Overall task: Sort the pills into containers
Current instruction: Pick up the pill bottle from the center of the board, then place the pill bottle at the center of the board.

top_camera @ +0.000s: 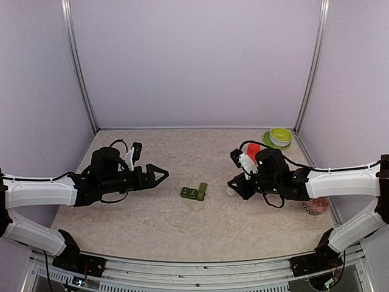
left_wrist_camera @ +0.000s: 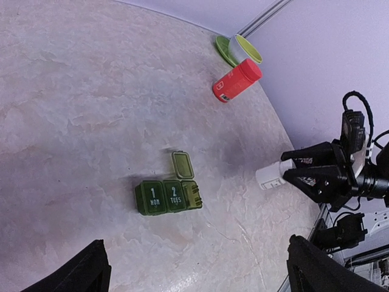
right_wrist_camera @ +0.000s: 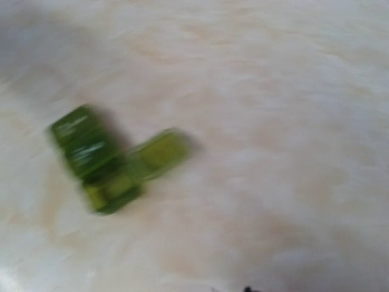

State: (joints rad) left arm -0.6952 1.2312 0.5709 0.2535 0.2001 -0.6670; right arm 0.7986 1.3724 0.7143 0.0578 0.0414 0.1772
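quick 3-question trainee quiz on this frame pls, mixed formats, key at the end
1. True or false: all three lids on the containers are shut.
2. Which arm's jaws pinch the small white-capped bottle? A left, B right.
3. Fill in: the two shut lids read 1 MON and 2 ___.
Key: 1 false, the end lid stands open; 2 B; 3 TUES.

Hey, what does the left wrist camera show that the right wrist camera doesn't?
Only the left wrist view: the red-orange bottle, a green dish with a cup by the wall, and the right gripper shut on a small white-capped bottle. Only the right wrist view: nothing extra; it is blurred. Both: the green containers, one lid open, on the marbled table.
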